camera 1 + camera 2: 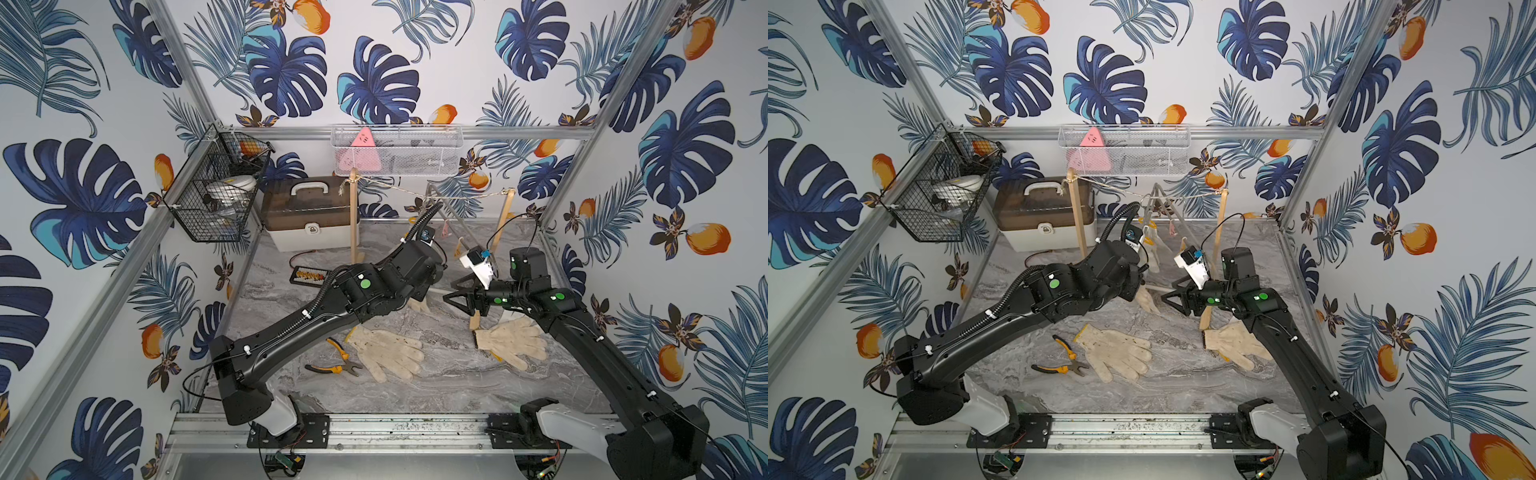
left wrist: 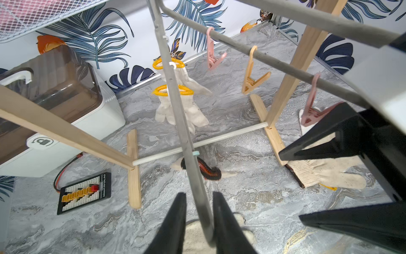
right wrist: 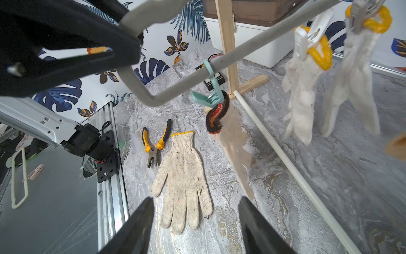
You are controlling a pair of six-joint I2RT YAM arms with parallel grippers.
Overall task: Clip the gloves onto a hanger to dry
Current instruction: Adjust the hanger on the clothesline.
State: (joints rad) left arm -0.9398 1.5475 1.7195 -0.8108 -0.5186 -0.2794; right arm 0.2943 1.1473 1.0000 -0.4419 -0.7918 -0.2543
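We saw a grey hanger (image 3: 248,53) carrying three cream knitted gloves. One yellow-cuffed glove (image 3: 303,92) hung beside a second yellow-cuffed glove (image 3: 353,72), and a red-and-black-cuffed glove (image 3: 232,140) dangled from a teal clip (image 3: 208,99). On the bench (image 1: 457,382) a flat yellow-edged glove (image 1: 386,353) lay well apart from a dark-cuffed glove (image 1: 513,340).

A grey marbled tabletop (image 1: 436,386) carries everything. Near 6 o'clock a cream glove (image 1: 386,349) is laid flat, with its fingers turned toward 4 o'clock. Orange-handled pliers (image 1: 336,361) are placed just beside it at 7 o'clock. A second glove (image 1: 513,338) is spread at 4 o'clock, its cuff by a wooden rack foot (image 1: 474,322). A brown-lidded storage box (image 1: 309,214) is set at 11 o'clock, and a black connector board (image 1: 309,276) at 10 o'clock.
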